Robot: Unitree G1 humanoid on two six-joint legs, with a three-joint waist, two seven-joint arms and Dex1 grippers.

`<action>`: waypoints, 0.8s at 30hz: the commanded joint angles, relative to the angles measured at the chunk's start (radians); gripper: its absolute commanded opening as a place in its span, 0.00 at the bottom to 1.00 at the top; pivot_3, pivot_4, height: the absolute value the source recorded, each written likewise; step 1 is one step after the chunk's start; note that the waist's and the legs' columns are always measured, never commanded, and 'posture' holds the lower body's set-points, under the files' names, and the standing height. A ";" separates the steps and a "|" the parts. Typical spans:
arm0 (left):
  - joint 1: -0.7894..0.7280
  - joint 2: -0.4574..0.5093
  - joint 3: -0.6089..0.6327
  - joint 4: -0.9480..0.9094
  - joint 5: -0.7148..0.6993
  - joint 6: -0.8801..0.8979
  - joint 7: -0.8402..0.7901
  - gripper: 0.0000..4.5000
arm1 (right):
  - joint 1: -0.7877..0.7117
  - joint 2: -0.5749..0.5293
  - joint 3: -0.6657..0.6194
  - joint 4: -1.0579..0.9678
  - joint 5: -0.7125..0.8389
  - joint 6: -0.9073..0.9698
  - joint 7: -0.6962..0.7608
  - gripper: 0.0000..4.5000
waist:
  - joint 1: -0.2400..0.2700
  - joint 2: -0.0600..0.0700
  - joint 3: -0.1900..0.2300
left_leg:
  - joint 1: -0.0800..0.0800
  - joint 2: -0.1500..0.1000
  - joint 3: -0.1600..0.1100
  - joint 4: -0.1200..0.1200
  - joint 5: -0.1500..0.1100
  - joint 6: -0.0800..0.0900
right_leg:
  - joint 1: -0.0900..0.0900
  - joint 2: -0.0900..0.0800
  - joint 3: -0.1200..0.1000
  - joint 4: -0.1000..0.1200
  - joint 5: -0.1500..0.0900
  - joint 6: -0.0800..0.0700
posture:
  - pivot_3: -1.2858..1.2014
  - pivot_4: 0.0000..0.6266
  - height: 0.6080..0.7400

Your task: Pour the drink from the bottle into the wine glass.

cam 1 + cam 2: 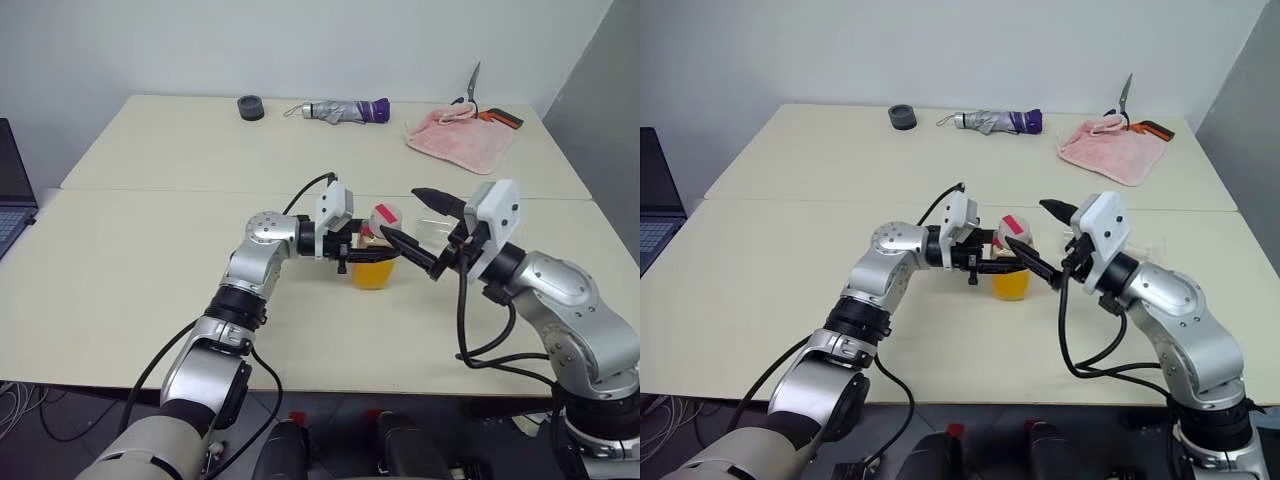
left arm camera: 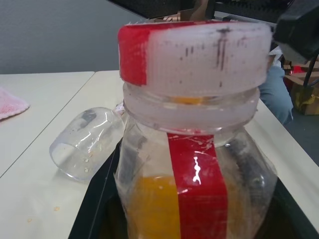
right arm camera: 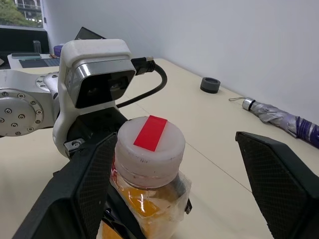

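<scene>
Head views come first: the left gripper reaches in from the left, pointing right, and is closed on the bottle, which stands upright just above the cream table, near its front middle. The drink fills the lower part of the bottle, bright orange. The cap on top is whitish with a red strip. The right gripper comes from the right with its two black fingers spread wide, one passing just in front of the bottle's neck, the other behind and to the right; it holds nothing. The wine glass lies on its side on the table just right of the bottle, between the right gripper's fingers as seen from the head. Along the far edge of the table lie a black ring, a folded umbrella, and a pink cloth with scissors beside it. A laptop sits off the left edge. Left wrist view: the bottle is very close, with its red label strip running down the front and orange liquid low inside; the glass lies tipped beyond it, mouth open toward the camera. Right wrist view: the cap sits between the two widely parted fingers, with the left gripper's camera housing just behind the bottle.
</scene>
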 commanded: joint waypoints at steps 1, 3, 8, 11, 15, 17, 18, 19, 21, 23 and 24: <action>-0.030 0.000 0.008 -0.022 -0.015 -0.027 -0.019 0.40 | 0.000 -0.016 -0.053 -0.014 -0.005 -0.005 -0.022 0.90 | 0.000 0.000 0.000 | 0.000 0.000 0.000 0.000 0.000 0.000 | 0.000 0.000 0.000 0.000 0.000 0.000 | 0.52 0.24 1.00; -0.030 0.000 0.008 -0.021 -0.015 -0.027 -0.020 0.40 | 0.001 -0.019 -0.054 -0.012 -0.005 -0.007 -0.023 0.90 | 0.000 0.000 0.000 | 0.000 0.000 0.000 0.000 0.000 0.000 | 0.000 0.000 0.000 0.000 0.000 0.000 | 0.52 0.24 1.00; -0.030 0.001 0.008 -0.020 -0.016 -0.028 -0.021 0.40 | 0.003 -0.023 -0.054 -0.012 -0.006 -0.009 -0.023 0.90 | 0.000 0.000 0.000 | 0.000 0.000 0.000 0.000 0.000 0.000 | 0.000 0.000 0.000 0.000 0.000 0.000 | 0.52 0.24 1.00; -0.030 0.002 0.008 -0.020 -0.016 -0.027 -0.022 0.40 | 0.003 -0.024 -0.054 -0.011 -0.006 -0.010 -0.023 0.90 | 0.000 0.000 0.000 | 0.000 0.000 0.000 0.000 0.000 0.000 | 0.000 0.000 0.000 0.000 0.000 0.000 | 0.52 0.24 1.00; -0.030 0.002 0.007 -0.023 -0.016 -0.027 -0.022 0.40 | 0.005 -0.027 -0.057 -0.008 -0.007 -0.012 -0.022 0.90 | 0.000 0.000 0.000 | 0.000 0.000 0.000 0.000 0.000 0.000 | 0.000 0.000 0.000 0.000 0.000 0.000 | 0.52 0.24 1.00; -0.029 0.002 0.006 -0.024 -0.017 -0.027 -0.022 0.40 | 0.006 -0.028 -0.058 -0.008 -0.007 -0.012 -0.022 0.90 | 0.000 0.000 0.000 | 0.000 0.000 0.000 0.000 0.000 0.000 | 0.000 0.000 0.000 0.000 0.000 0.000 | 0.52 0.24 1.00; -0.029 0.002 0.006 -0.024 -0.017 -0.027 -0.022 0.40 | 0.006 -0.028 -0.058 -0.006 -0.007 -0.013 -0.022 0.90 | 0.000 0.000 0.000 | 0.000 0.000 0.000 0.000 0.000 0.000 | 0.000 0.000 0.000 0.000 0.000 0.000 | 0.52 0.24 1.00; -0.029 0.002 0.006 -0.024 -0.017 -0.027 -0.022 0.40 | 0.007 -0.029 -0.059 -0.006 -0.007 -0.013 -0.022 0.90 | 0.000 0.000 0.000 | 0.000 0.000 0.000 0.000 0.000 0.000 | 0.000 0.000 0.000 0.000 0.000 0.000 | 0.52 0.24 1.00; -0.028 0.002 0.006 -0.025 -0.017 -0.027 -0.022 0.40 | 0.008 -0.029 -0.059 -0.005 -0.008 -0.014 -0.021 0.90 | 0.000 0.000 0.000 | 0.000 0.000 0.000 0.000 0.000 0.000 | 0.000 0.000 0.000 0.000 0.000 0.000 | 0.52 0.24 1.00; -0.028 0.002 0.005 -0.025 -0.017 -0.026 -0.022 0.40 | 0.009 -0.030 -0.060 -0.005 -0.008 -0.014 -0.020 0.90 | 0.000 0.000 0.000 | 0.000 0.000 0.000 0.000 0.000 0.000 | 0.000 0.000 0.000 0.000 0.000 0.000 | 0.52 0.24 1.00; -0.028 0.003 0.005 -0.025 -0.017 -0.026 -0.022 0.40 | 0.010 -0.030 -0.060 -0.005 -0.008 -0.014 -0.019 0.90 | 0.000 0.000 0.000 | 0.000 0.000 0.000 0.000 0.000 0.000 | 0.000 0.000 0.000 0.000 0.000 0.000 | 0.52 0.24 1.00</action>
